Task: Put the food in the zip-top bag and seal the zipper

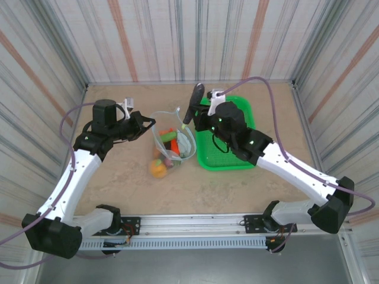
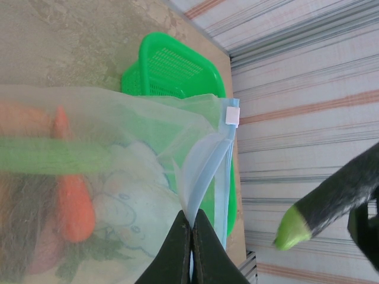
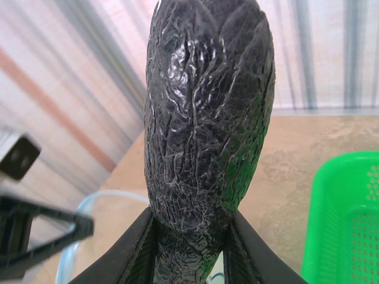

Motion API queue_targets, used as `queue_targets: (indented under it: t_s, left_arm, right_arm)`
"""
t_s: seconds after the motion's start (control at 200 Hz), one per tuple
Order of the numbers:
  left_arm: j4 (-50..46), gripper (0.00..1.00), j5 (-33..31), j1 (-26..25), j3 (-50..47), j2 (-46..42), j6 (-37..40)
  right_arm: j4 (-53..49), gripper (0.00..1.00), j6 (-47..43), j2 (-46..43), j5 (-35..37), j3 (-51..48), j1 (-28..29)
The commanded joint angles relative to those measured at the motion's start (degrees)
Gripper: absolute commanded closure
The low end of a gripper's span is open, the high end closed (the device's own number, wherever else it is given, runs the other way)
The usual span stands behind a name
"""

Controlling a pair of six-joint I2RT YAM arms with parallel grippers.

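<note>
The clear zip-top bag lies mid-table with its mouth held up and food inside: an orange piece, a carrot and green bits. My left gripper is shut on the bag's light blue rim, beside the zipper and its white slider. My right gripper is shut on a dark eggplant and holds it upright just above the bag's right edge. The eggplant's green end hangs over the right side of the mouth.
A green mesh basket sits right of the bag, under my right arm. Striped walls close in the table on three sides. Bare tabletop lies in front of the bag.
</note>
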Motion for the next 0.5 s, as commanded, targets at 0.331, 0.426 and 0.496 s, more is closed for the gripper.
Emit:
queue_targets:
  t_s: [0.331, 0.426, 0.496]
  left_arm:
    - [-0.9, 1.00, 0.6, 0.4, 2.7, -0.3, -0.3]
    - [-0.7, 1.00, 0.7, 0.4, 2.8, -0.4, -0.5]
    - [-0.6, 1.00, 0.6, 0.4, 2.8, -0.5, -0.6]
  right_arm:
    - [11.4, 0.71, -15.2, 13.4, 12.2, -2.8, 13.9]
    - [12.0, 0.72, -13.3, 14.6, 12.0, -3.7, 14.8]
    - [12.0, 0.73, -11.2, 14.8, 12.1, -4.7, 14.7]
